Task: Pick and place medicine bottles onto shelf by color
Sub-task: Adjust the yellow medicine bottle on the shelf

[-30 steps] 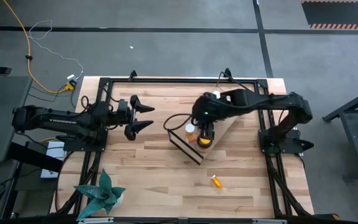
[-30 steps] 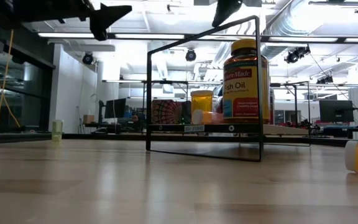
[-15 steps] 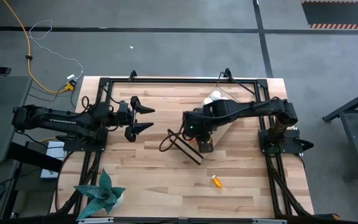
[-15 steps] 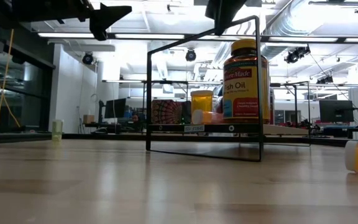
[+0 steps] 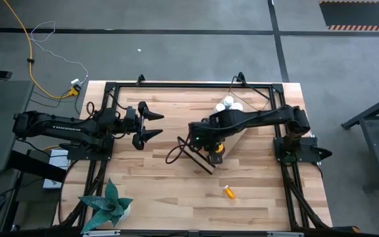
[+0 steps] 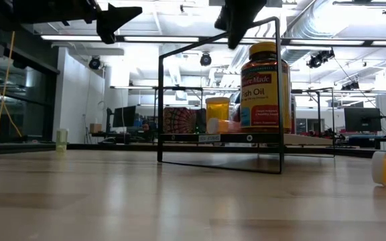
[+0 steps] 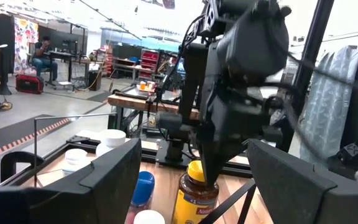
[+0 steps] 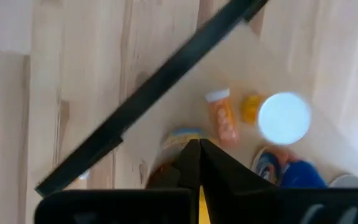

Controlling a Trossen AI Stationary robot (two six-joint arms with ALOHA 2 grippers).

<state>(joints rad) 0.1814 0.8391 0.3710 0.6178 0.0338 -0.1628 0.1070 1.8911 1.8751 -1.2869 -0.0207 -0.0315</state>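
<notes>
High view: the right end effector (image 5: 206, 149) is hanging over the near end of the shelf (image 5: 237, 137) in the middle of the butcher-block counter (image 5: 170, 184), its arm covering most of the bottles there. Three white-capped bottles (image 5: 228, 103) are showing at the shelf's far end. A small orange bottle (image 5: 229, 192) is lying on its side on the counter, well apart from the shelf. The left end effector (image 5: 151, 124) is waiting over the counter's left part, fingers spread wide.

Low view: the Fish Oil bottle (image 6: 265, 87) is standing upright on the shelf inside the black wire frame (image 6: 161, 100).

Left wrist view: a blue-capped bottle (image 7: 143, 186) is standing just beside the Fish Oil bottle.

Right wrist view: the right end effector's fingers (image 8: 190, 163) are pressed together, holding nothing.
</notes>
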